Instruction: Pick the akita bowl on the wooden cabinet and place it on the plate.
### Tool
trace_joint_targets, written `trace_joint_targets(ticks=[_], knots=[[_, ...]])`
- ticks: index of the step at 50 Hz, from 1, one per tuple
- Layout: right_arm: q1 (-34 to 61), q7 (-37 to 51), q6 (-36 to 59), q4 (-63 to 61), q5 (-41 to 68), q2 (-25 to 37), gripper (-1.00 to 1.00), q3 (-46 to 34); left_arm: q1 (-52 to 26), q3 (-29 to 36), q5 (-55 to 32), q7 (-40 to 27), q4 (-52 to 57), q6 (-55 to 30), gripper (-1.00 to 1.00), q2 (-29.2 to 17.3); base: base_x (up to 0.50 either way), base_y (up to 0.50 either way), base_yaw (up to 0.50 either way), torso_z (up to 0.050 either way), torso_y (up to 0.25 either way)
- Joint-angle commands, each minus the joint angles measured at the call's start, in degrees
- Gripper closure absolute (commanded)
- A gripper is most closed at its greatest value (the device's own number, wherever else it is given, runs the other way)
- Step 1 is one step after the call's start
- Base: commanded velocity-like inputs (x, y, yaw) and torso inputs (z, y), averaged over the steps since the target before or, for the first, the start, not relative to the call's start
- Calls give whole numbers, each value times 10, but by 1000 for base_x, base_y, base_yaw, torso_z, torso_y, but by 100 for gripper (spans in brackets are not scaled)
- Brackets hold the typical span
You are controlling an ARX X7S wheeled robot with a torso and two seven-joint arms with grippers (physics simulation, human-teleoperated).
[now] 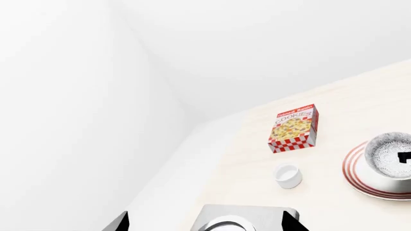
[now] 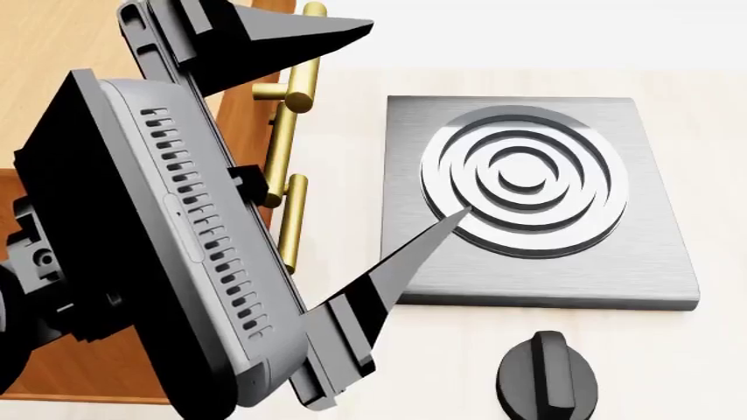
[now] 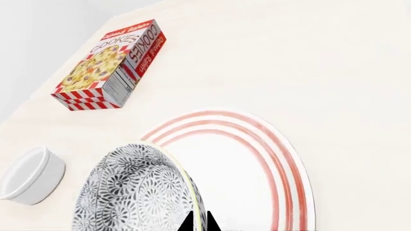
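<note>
The right gripper point(image 3: 199, 222), at the bottom centre of the right wrist frame, pinches the rim of the akita bowl point(image 3: 138, 192), jaws nearly closed on it. The bowl sits over the plate point(image 3: 257, 163), lower right in the left wrist frame, and appears seated there, tilted. The bowl is white with dense black floral patterning. The left gripper point(image 2: 350, 175) stands spread wide and empty near the stove point(image 2: 537, 201).
</note>
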Motion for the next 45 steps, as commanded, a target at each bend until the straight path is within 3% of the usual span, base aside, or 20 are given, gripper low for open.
trace_joint_targets(ticks=[1,45], knots=[[10,-8,4,14,-13,-3,100,-2,2,1,0,0,0,1,-100,-1,0,0,0,0,0],[44,-16,17,58,-27,-5,100,-19,11,6,7,0,-2,8,-100,-4,0,0,0,0,0]])
